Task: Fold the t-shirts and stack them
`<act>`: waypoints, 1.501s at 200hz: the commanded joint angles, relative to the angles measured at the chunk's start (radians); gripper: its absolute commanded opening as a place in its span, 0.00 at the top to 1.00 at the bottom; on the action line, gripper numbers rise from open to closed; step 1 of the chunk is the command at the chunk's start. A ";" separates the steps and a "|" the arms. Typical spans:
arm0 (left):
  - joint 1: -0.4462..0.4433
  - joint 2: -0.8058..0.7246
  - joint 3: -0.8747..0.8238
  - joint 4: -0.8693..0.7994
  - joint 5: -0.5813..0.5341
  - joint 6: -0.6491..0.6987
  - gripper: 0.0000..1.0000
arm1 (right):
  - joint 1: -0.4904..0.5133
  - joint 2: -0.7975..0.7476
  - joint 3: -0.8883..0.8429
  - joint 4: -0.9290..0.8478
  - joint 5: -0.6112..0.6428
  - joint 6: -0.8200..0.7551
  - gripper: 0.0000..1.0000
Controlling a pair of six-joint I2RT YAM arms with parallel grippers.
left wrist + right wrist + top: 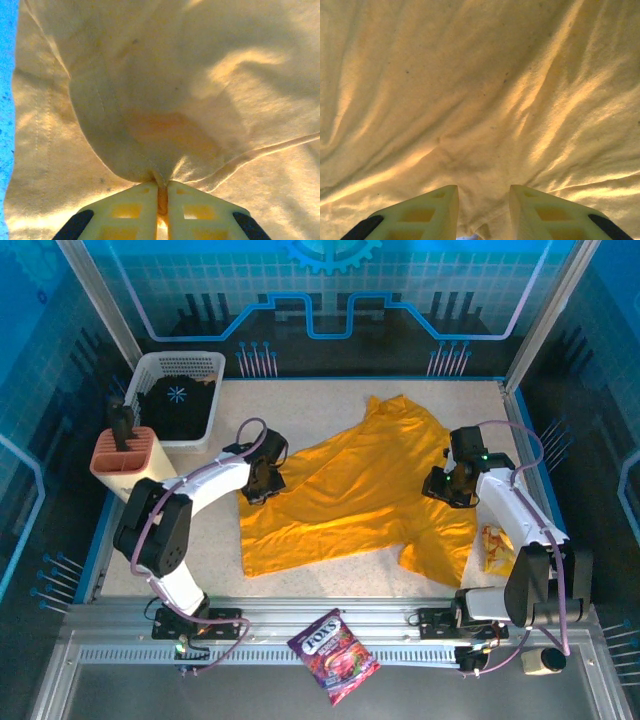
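One golden-yellow t-shirt (350,490) lies spread and rumpled across the middle of the table. My left gripper (265,485) is at the shirt's left edge. In the left wrist view that gripper (162,186) is shut, with a thin pinch of the t-shirt (165,100) caught between its fingertips. My right gripper (446,490) sits on the shirt's right side. Seen from the right wrist, this gripper (484,200) has its jaws a little apart, and none of the t-shirt (480,110) is held between them.
A white basket (150,370) holding something dark stands at the back left, with a pink holder (125,458) in front of it. A yellow snack packet (497,548) lies by the right arm. A purple candy bag (333,655) rests on the front rail.
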 commanded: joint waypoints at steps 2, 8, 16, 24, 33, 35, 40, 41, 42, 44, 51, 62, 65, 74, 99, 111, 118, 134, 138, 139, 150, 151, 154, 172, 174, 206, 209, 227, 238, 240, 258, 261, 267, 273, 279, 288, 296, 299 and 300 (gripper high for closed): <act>0.011 -0.023 0.035 -0.048 -0.044 0.032 0.99 | 0.011 -0.002 -0.016 -0.007 0.008 -0.013 0.66; 0.017 -0.019 0.045 -0.050 -0.048 0.039 1.00 | 0.010 -0.002 -0.016 -0.008 0.008 -0.013 0.66; 0.031 -0.008 0.064 -0.055 -0.059 0.052 1.00 | 0.011 -0.003 -0.016 -0.009 0.009 -0.014 0.66; 0.050 0.003 0.088 -0.057 -0.075 0.068 1.00 | 0.011 -0.005 -0.015 -0.012 0.011 -0.014 0.66; 0.078 0.018 0.118 -0.056 -0.092 0.086 1.00 | 0.011 -0.008 -0.013 -0.015 0.011 -0.018 0.66; 0.085 0.023 0.126 -0.054 -0.094 0.089 1.00 | 0.010 -0.008 -0.013 -0.016 0.012 -0.019 0.66; 0.103 0.033 0.144 -0.049 -0.096 0.102 1.00 | 0.010 -0.010 -0.013 -0.018 0.012 -0.020 0.66; 0.107 0.035 0.149 -0.048 -0.096 0.105 1.00 | 0.010 -0.010 -0.013 -0.018 0.012 -0.020 0.66; 0.111 0.037 0.154 -0.046 -0.097 0.107 1.00 | 0.011 -0.011 -0.014 -0.018 0.012 -0.020 0.66; 0.118 0.042 0.163 -0.044 -0.097 0.112 1.00 | 0.011 -0.011 -0.013 -0.018 0.012 -0.020 0.66; 0.144 0.060 0.192 -0.029 -0.101 0.128 1.00 | 0.011 -0.013 -0.015 -0.019 0.014 -0.022 0.66; 0.180 0.089 0.233 0.004 -0.096 0.150 1.00 | 0.011 -0.018 -0.022 -0.016 0.014 -0.020 0.66; 0.190 0.098 0.243 0.014 -0.094 0.155 1.00 | 0.011 -0.020 -0.026 -0.014 0.014 -0.018 0.66; 0.214 0.130 0.280 0.037 -0.091 0.165 1.00 | 0.011 -0.023 -0.037 -0.008 0.011 -0.015 0.66; 0.270 0.240 0.380 0.064 -0.089 0.156 1.00 | 0.011 -0.026 -0.070 0.009 0.001 -0.005 0.66; 0.283 0.293 0.422 0.071 -0.095 0.148 1.00 | 0.011 -0.026 -0.083 0.016 0.000 -0.002 0.66; 0.287 0.323 0.450 0.069 -0.102 0.146 1.00 | 0.010 -0.025 -0.089 0.019 0.000 0.000 0.65; 0.287 0.374 0.504 0.064 -0.119 0.139 1.00 | 0.010 -0.022 -0.094 0.023 0.001 0.001 0.65; 0.287 0.382 0.511 0.066 -0.125 0.136 1.00 | 0.011 -0.021 -0.094 0.023 0.002 0.001 0.65; 0.287 0.383 0.512 0.066 -0.126 0.136 1.00 | 0.011 -0.021 -0.094 0.024 0.002 0.002 0.65; 0.287 0.389 0.520 0.077 -0.146 0.122 0.99 | 0.010 -0.016 -0.094 0.030 0.006 0.004 0.65; 0.287 0.390 0.519 0.078 -0.148 0.120 0.99 | 0.010 -0.015 -0.094 0.030 0.006 0.005 0.65; 0.286 0.389 0.520 0.081 -0.158 0.117 0.99 | 0.012 -0.013 -0.094 0.033 0.007 0.005 0.65; 0.286 0.366 0.517 0.086 -0.221 0.094 0.99 | 0.010 0.006 -0.085 0.052 -0.001 0.011 0.65; 0.286 0.363 0.516 0.086 -0.229 0.091 0.99 | 0.010 0.009 -0.082 0.054 -0.003 0.012 0.65; 0.284 0.297 0.499 0.082 -0.325 0.066 0.98 | 0.010 0.111 0.014 0.120 -0.047 0.005 0.65; 0.284 0.292 0.499 0.080 -0.331 0.065 0.97 | 0.011 0.125 0.027 0.125 -0.050 0.001 0.65; 0.284 0.271 0.495 0.059 -0.356 0.052 0.75 | 0.008 0.241 0.151 0.137 -0.056 -0.033 0.65; 0.284 0.257 0.482 0.059 -0.350 0.046 0.51 | 0.004 0.326 0.240 0.133 -0.045 -0.054 0.65; 0.284 0.254 0.479 0.059 -0.348 0.044 0.47 | 0.002 0.342 0.256 0.133 -0.042 -0.056 0.65; 0.273 0.222 0.451 0.067 -0.341 0.047 0.28 | -0.021 0.492 0.408 0.125 -0.065 -0.068 0.66; 0.269 0.217 0.448 0.067 -0.341 0.050 0.25 | -0.027 0.517 0.429 0.125 -0.074 -0.068 0.66; 0.260 0.203 0.440 0.068 -0.342 0.055 0.20 | -0.038 0.567 0.483 0.125 -0.097 -0.067 0.66; 0.248 0.187 0.431 0.068 -0.341 0.064 0.18 | -0.047 0.615 0.534 0.125 -0.112 -0.065 0.67; 0.233 0.173 0.422 0.068 -0.341 0.075 0.17 | -0.054 0.660 0.585 0.120 -0.121 -0.061 0.67; 0.208 0.152 0.411 0.066 -0.338 0.090 0.16 | -0.065 0.732 0.667 0.100 -0.126 -0.056 0.67; 0.179 0.137 0.400 0.061 -0.324 0.102 0.17 | -0.074 0.801 0.744 0.076 -0.130 -0.054 0.67; 0.171 0.133 0.396 0.060 -0.316 0.107 0.18 | -0.078 0.825 0.773 0.066 -0.133 -0.053 0.67; 0.166 0.132 0.394 0.060 -0.313 0.108 0.18 | -0.079 0.829 0.783 0.062 -0.133 -0.053 0.67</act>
